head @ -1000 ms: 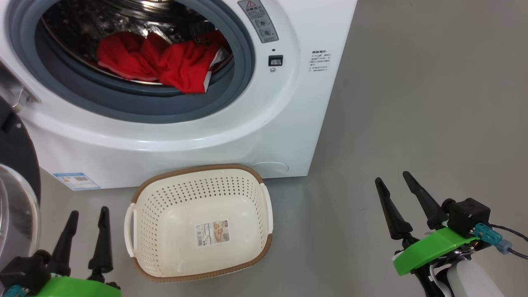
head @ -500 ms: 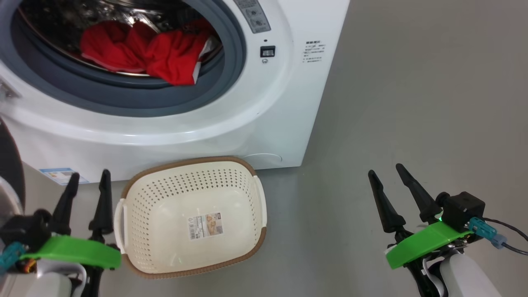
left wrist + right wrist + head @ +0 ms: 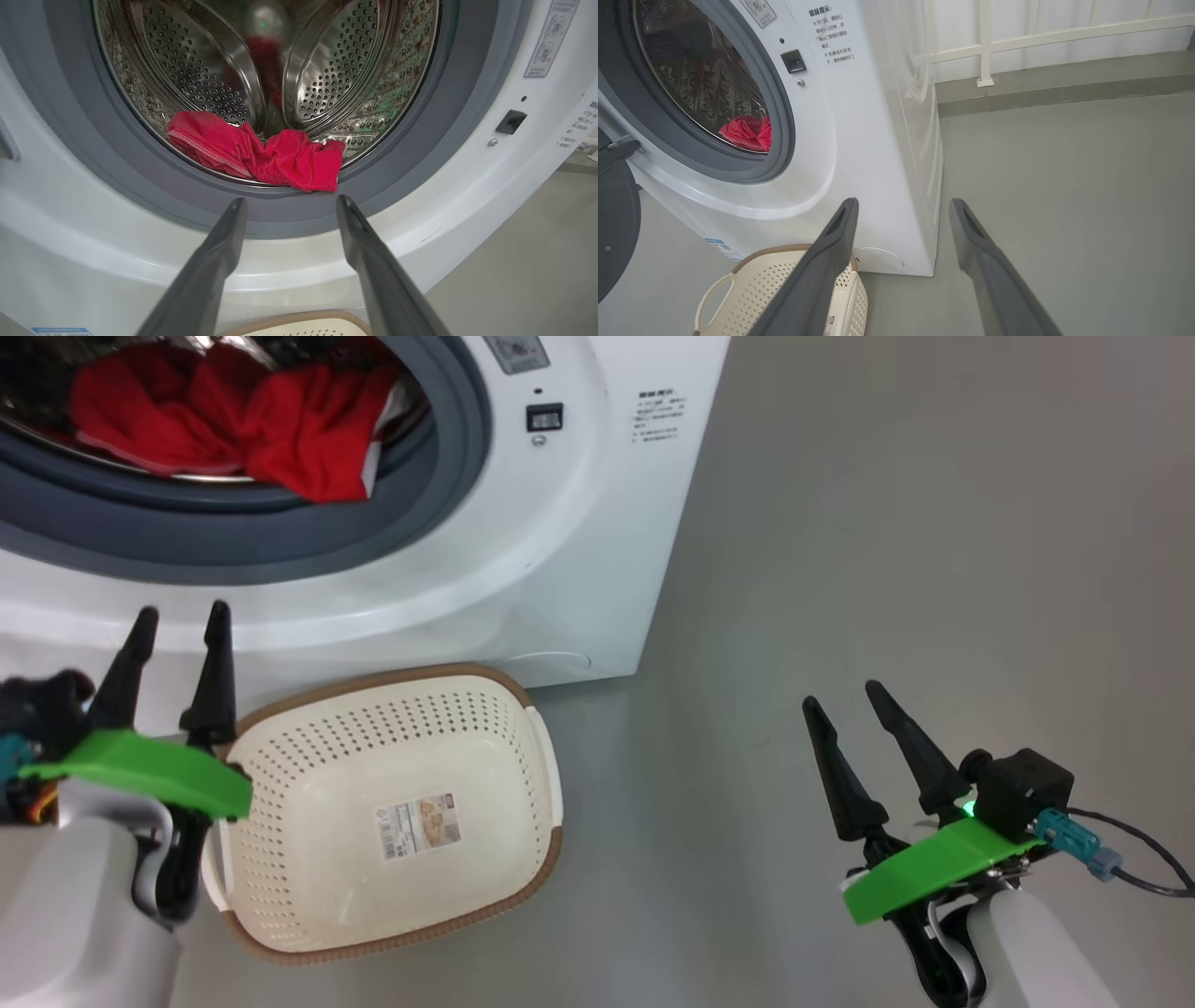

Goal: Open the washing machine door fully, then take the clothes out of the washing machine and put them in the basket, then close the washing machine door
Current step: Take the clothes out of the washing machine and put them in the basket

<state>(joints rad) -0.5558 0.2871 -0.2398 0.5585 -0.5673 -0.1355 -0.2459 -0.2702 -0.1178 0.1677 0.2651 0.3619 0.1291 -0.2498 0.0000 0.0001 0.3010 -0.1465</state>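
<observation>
Head view, left gripper (image 3: 182, 613) open and empty, aimed at the washing machine (image 3: 579, 523) drum, clothes (image 3: 280, 429) bunched on its front lip, basket (image 3: 308, 859) on the floor below, right gripper (image 3: 840, 694) open too, holding nothing

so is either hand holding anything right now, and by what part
Nothing is held. The left hand is open and empty, aimed at the clothes lying in the washer. The right hand is open above the floor.

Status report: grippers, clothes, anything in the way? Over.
Left gripper and right gripper open, empty. Clothes in the washing machine, at the drum's front lip. Washing machine door open; basket empty. Nothing between left gripper and clothes.
</observation>
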